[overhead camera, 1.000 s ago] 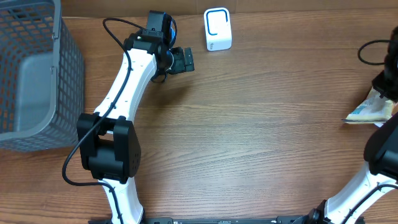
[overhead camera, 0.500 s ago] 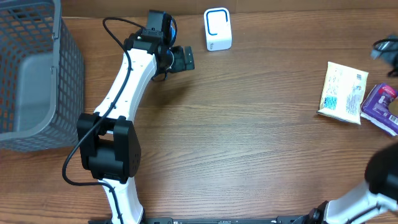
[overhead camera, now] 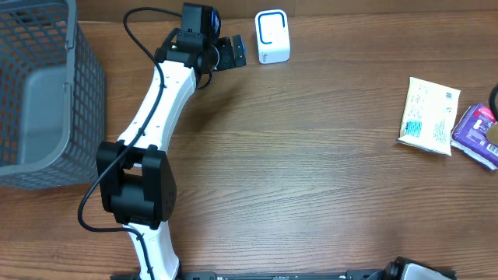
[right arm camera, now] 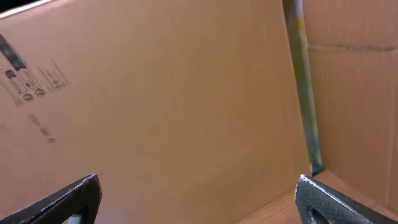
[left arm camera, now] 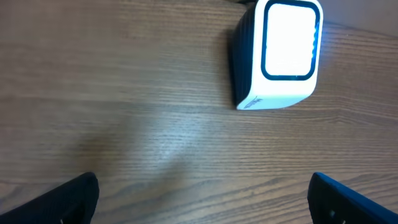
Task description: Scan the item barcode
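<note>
a: biggest first?
b: wood table (overhead camera: 311, 194), running edge to edge. brown cardboard (right arm camera: 174, 112) filling the right wrist view. grey mesh basket (overhead camera: 89, 85) at the table's left edge. left arm (overhead camera: 159, 101) stretching from the near edge toward the far one
a: and the goods?
b: cream pack (overhead camera: 428, 115) lying flat near the right edge, in no grip. purple pack (overhead camera: 476, 134) just beside it, further right, partly cut off by the frame. hard to tell whether touching
a: scanner?
b: white scanner (overhead camera: 272, 35) standing at the far edge with a lit window, well apart from both packs
a: fingers?
b: left gripper (left arm camera: 205, 199) spread wide and empty, just left of the scanner, with the scanner ahead and to the right in its own view. right gripper (right arm camera: 204, 202) out of the overhead view; on its own camera, fingers wide apart with nothing between, facing the cardboard
</note>
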Controlling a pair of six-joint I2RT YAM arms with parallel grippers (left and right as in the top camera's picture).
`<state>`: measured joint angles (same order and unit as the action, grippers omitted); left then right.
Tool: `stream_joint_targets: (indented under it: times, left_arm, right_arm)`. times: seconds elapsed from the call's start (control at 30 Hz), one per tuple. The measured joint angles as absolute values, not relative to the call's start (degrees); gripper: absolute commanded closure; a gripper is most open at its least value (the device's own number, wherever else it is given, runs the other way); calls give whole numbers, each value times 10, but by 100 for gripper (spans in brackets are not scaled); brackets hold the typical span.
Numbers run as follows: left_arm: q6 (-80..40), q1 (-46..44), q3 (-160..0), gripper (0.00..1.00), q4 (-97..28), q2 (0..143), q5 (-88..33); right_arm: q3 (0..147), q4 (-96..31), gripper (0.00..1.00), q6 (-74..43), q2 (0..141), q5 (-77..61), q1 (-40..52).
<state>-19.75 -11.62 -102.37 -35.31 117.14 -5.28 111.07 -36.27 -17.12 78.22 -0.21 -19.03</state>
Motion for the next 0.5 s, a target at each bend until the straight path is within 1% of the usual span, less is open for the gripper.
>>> stream_joint_targets:
  times: [0.17,0.33,0.5]
  left_arm:
    - [-113,-116,-1025,0,-306,1171,-13]
    - [-10,-116,-1025,0,-317,1150,92]
    - [98,-105,-1025,0,-329,1079,164]
  right_arm:
    - [1110,-377,0,-147,780,-4,-189]
    - [1110,-378,0,-138,777,-6,-166]
    - [1110,-387,0,-135,772,-8,-123]
